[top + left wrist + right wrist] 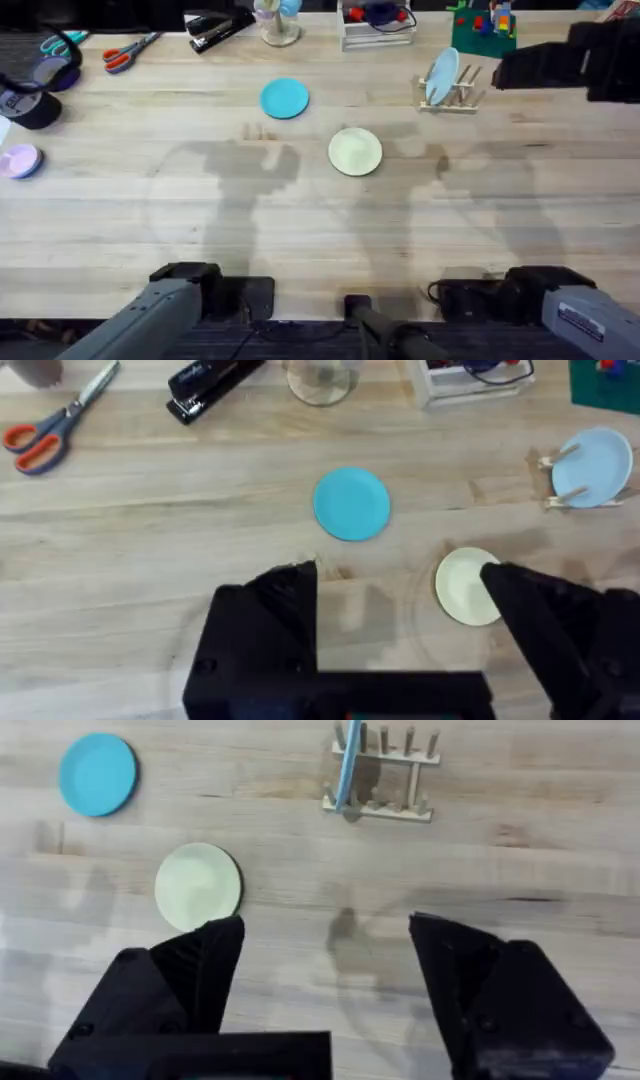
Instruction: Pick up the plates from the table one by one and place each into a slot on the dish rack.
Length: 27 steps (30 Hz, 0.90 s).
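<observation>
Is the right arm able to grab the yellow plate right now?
Probably yes. The right gripper is open, and the cream-yellow plate lies flat on the bare table with nothing on it or in between. The sky-blue plate sits apart from it.

Three plates [285, 98] [355, 152] [441, 76], one rack [455, 92]
</observation>
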Each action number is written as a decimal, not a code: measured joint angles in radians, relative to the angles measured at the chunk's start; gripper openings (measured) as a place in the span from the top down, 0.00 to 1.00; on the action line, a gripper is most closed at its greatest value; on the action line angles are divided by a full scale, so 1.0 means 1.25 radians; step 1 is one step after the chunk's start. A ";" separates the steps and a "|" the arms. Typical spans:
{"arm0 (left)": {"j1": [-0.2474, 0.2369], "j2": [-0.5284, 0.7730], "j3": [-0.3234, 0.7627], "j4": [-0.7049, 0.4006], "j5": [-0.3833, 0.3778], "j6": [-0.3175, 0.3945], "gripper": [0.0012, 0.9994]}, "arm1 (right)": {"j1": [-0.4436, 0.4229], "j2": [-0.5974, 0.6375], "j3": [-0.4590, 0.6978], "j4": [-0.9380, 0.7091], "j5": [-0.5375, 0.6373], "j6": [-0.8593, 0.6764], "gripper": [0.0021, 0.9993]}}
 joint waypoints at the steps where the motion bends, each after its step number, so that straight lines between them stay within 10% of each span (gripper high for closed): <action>1: 0.000 0.006 0.001 -0.005 0.002 0.000 0.01 | 0.000 0.007 0.000 0.000 -0.003 0.003 0.01; 5: 0.000 0.019 0.001 -0.021 0.008 -0.005 0.14 | 0.000 0.015 0.000 0.000 -0.006 0.012 0.01; 11: 0.000 0.020 0.001 -0.032 0.012 -0.006 0.94 | 0.000 0.015 0.001 0.005 -0.006 0.015 0.00; 27: 0.000 0.041 0.006 -0.126 0.131 -0.033 0.96 | 0.000 0.015 0.001 0.007 -0.010 0.015 0.00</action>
